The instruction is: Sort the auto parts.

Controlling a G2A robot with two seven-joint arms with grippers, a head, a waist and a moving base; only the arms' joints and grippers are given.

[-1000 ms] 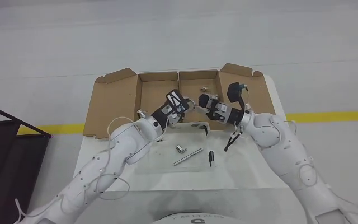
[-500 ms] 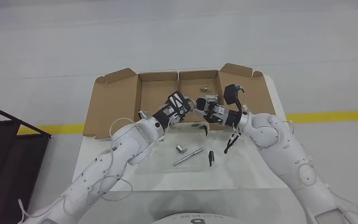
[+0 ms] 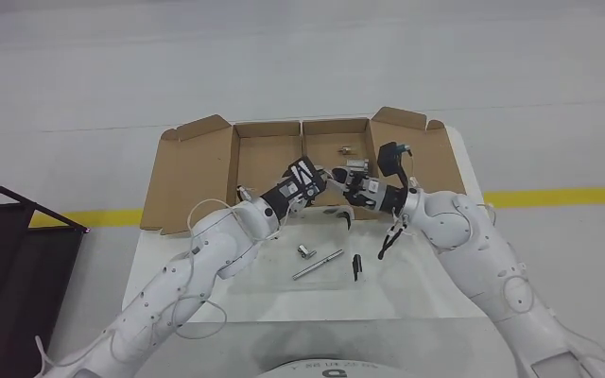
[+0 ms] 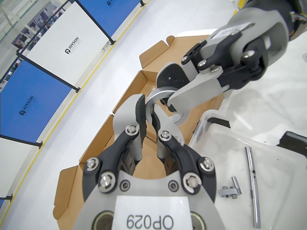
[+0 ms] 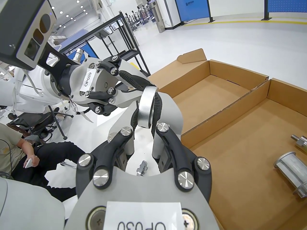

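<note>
Ring sits dead centre of the top view, over the cardboard box; left gripper and right gripper both pinch it, fingers hiding much of its rim.

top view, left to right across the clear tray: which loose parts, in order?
small metal fitting → black clip. The metal rod is left unplaced: its left end overlaps the fitting's span.
</note>
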